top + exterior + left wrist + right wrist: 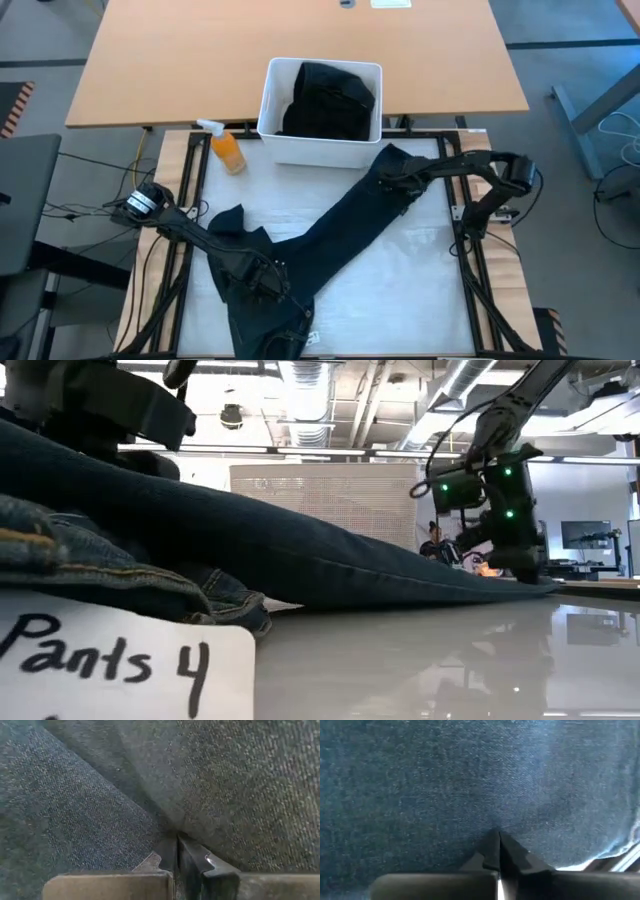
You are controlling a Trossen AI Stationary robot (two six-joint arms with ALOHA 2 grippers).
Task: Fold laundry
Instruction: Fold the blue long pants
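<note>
A pair of dark navy trousers [330,235] lies spread diagonally across the white table [400,290], the waist end bunched at the near edge and one leg stretching away toward the far right.

The left gripper [262,280] is down on the waist end of the trousers, its fingers [197,865] pressed together with a fold of the denim pinched between them; in the left wrist view the cloth fills everything ahead of the tips. The trousers run off from this gripper toward the far right, where the other arm works.

The right gripper [398,185] sits on the far leg end, its fingers [512,855] pressed together on the blue fabric. Cloth seems to be caught between the tips, though the right wrist view is too close to be sure how much. From this gripper the rest of the leg trails back toward the near left.

Just beyond the right gripper, toward the far left of it, stands a white bin [320,148]. Inside it lies a heap of black clothing [330,100], crumpled and filling most of the bin. An orange spray bottle [226,150] stands beside the bin, on the left gripper's far side and well apart from it.

In the low view a white card [120,665] with handwriting leans in front of the bunched waist.
</note>
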